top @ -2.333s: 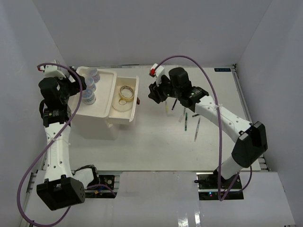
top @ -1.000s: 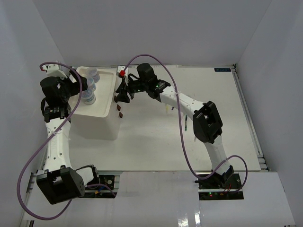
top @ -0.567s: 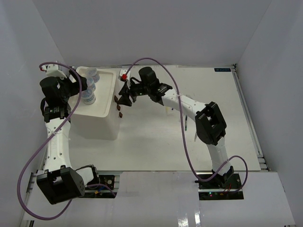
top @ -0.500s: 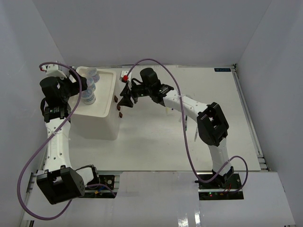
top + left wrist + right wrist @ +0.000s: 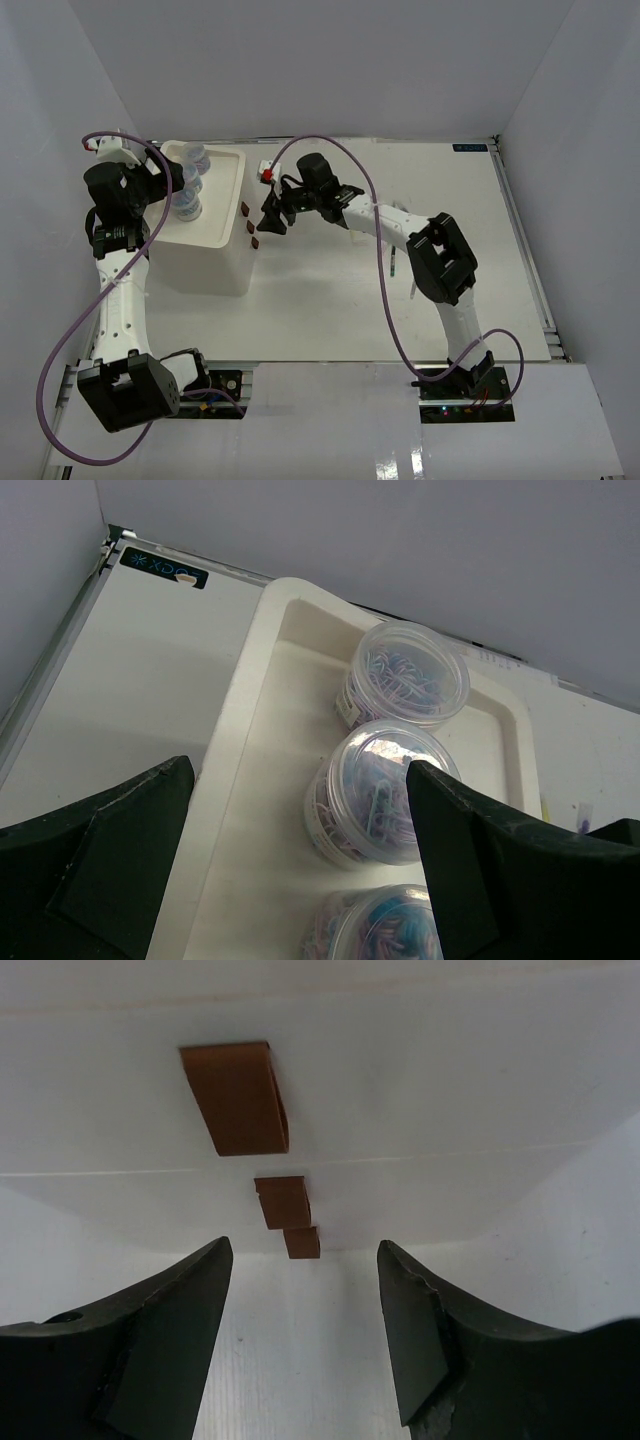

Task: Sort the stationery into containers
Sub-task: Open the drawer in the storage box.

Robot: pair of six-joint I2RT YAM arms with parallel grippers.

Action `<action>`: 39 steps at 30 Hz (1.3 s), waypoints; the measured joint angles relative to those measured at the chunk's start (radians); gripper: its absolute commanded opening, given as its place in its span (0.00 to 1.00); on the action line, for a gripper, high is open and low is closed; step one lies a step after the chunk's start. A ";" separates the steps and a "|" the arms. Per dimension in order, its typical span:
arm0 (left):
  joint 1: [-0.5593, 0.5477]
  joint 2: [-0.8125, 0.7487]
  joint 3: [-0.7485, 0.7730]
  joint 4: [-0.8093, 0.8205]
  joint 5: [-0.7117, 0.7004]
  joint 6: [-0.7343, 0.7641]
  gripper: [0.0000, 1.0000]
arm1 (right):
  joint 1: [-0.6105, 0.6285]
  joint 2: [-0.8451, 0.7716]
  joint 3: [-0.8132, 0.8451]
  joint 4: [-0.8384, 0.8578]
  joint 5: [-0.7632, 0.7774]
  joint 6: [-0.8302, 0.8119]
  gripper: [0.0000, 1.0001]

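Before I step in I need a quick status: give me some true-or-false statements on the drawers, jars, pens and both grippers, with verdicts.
1. All drawers of the white box are shut. True.
2. The right gripper is clamped on a brown knob. False: its jaws stand open, short of the knobs, holding nothing.
3. Three clear jars sit in the top tray. True.
4. The left gripper holds a jar. False: it is open above the tray.
5. The pens lie in the tray. False: they lie on the table.
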 measured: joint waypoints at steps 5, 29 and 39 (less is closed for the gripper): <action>0.000 0.000 0.000 0.000 0.000 -0.002 0.98 | 0.000 0.082 0.017 0.002 0.000 0.004 0.69; 0.002 0.000 0.000 0.002 0.001 -0.010 0.98 | 0.021 0.156 0.135 0.026 -0.041 0.007 0.67; 0.006 0.000 0.000 0.001 0.005 -0.011 0.98 | 0.019 0.185 0.163 -0.012 -0.070 0.006 0.42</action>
